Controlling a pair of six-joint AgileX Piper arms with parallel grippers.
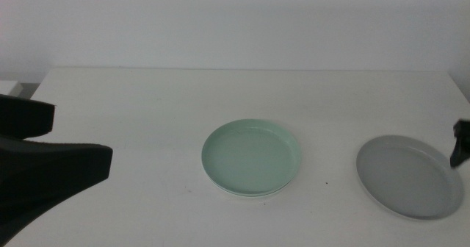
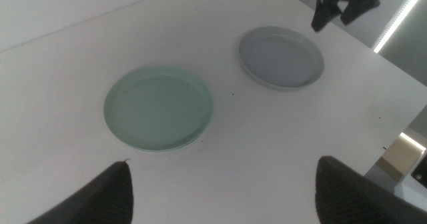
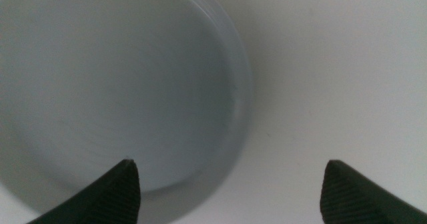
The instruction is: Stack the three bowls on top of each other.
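Table (image 1: 147,107) around green bowl (image 1: 251,158), grey bowl (image 1: 409,176)

Mint green bowl (image 1: 251,157): shallow, plate-like, low rim; upright, empty, mid-worktop; thin white edge shows beneath its near rim, what it belongs to unclear; grey bowl (image 1: 410,176): same shape, upright, empty, flat on worktop toward right edge; the two well apart, not stacked.

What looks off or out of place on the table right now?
Only two dishes show: the mint green bowl mid-table, seemingly with a white rim under it, and the grey bowl apart, below the open right claw. Nothing spilled or damaged. Left claw open, held back.
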